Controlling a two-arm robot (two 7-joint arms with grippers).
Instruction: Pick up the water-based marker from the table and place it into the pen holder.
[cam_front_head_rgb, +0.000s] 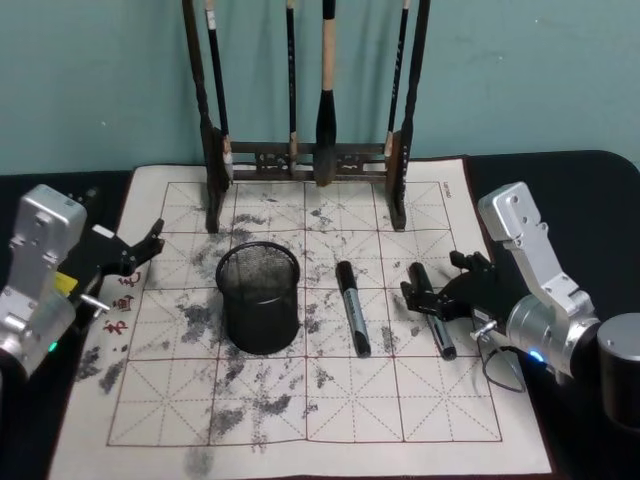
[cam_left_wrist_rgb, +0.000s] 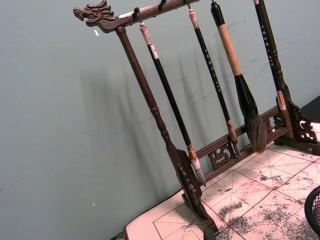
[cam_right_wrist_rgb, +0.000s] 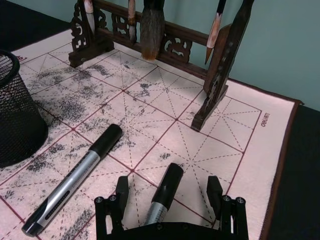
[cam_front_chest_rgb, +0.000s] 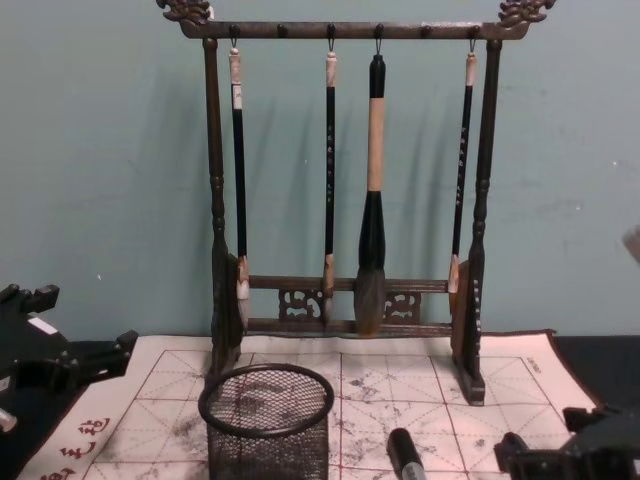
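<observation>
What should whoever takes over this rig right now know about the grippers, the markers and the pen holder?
Right gripper: open, low over the mat, one finger on each side of the right-hand marker, not yet closed on it.
Left gripper: idle at the mat's left edge.
Second marker: lying flat between the pen holder and the right gripper.
Pen holder: upright on the mat in front of the brush rack, no marker inside.
Done: approach to the marker.
Left: close, lift, carry to the holder, drop it in.
</observation>
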